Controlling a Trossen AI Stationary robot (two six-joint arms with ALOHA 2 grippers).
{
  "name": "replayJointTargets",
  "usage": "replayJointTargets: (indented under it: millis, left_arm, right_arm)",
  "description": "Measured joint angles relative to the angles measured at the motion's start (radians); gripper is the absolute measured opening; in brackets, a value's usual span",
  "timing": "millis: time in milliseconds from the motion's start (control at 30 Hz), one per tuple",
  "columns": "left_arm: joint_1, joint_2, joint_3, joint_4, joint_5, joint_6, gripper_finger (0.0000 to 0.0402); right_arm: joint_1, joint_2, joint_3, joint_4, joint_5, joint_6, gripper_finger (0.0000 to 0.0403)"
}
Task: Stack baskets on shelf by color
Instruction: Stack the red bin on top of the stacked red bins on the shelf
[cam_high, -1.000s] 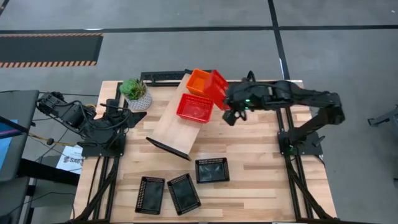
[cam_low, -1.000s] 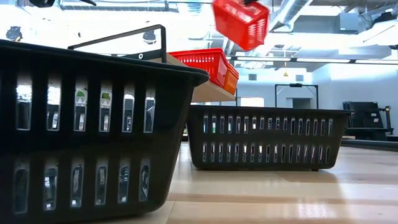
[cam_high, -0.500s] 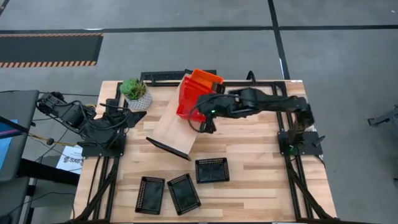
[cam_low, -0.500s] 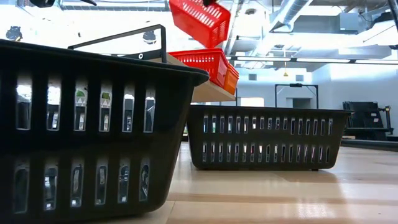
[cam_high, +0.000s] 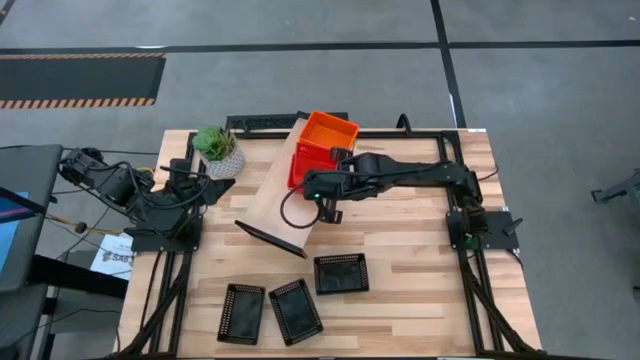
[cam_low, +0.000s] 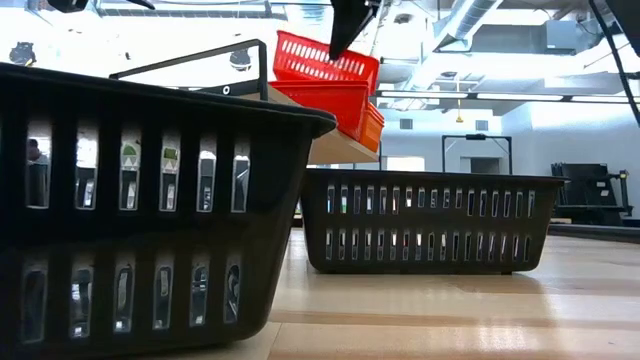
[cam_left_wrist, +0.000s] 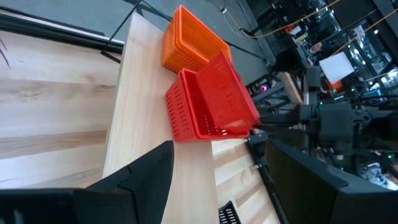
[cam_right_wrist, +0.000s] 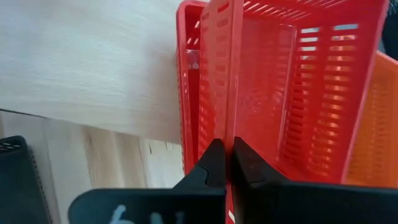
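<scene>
My right gripper (cam_high: 322, 192) reaches over the shelf (cam_high: 275, 195), a light-wood board raised aslant above the table, and is shut on a red basket (cam_left_wrist: 227, 102). This basket tilts into a second red basket (cam_left_wrist: 183, 115) that rests on the shelf. An orange stack (cam_high: 328, 130) stands just beyond them on the shelf's far end. Three black baskets (cam_high: 241, 312) (cam_high: 296, 310) (cam_high: 341, 272) sit on the table near its front edge. My left gripper (cam_left_wrist: 217, 149) is open and waits at the table's left edge. My right gripper pinches one side wall of the upper red basket at its rim (cam_right_wrist: 225, 118), one finger (cam_right_wrist: 245, 163) inside the basket and one outside. The basket is tilted: its gripped side (cam_low: 300, 48) is raised, and its opposite side dips into the lower red basket (cam_low: 335, 105).
A potted plant (cam_high: 220, 150) stands at the table's far left, next to the shelf. The shelf's dark metal frame end (cam_high: 270, 238) points toward the black baskets. Bare tabletop lies to the right of the shelf (cam_high: 400, 240).
My right gripper has carried the red basket toward the table's left and downward, from beside the orange stack to over the red basket on the shelf. The basket has swung from steeply tipped in the air to tilted, with one side in the lower red basket.
</scene>
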Motion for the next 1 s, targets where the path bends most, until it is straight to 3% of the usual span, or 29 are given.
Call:
replayJointTargets:
  millis: [267, 667, 1000]
  left_arm:
    - [0.000, 0.000, 0.000, 0.000, -0.004, 0.000, 0.0242]
    - [0.000, 0.000, 0.000, 0.000, -0.005, 0.000, 0.0242]
    - [0.000, 0.000, 0.000, -0.002, -0.005, 0.000, 0.0242]
  right_arm:
    - [-0.016, -0.004, 0.001, 0.001, -0.005, -0.010, 0.0016]
    - [-0.026, -0.004, 0.001, 0.028, -0.064, -0.061, 0.0063]
    - [-0.048, -0.004, 0.001, 0.033, -0.070, -0.085, 0.0068]
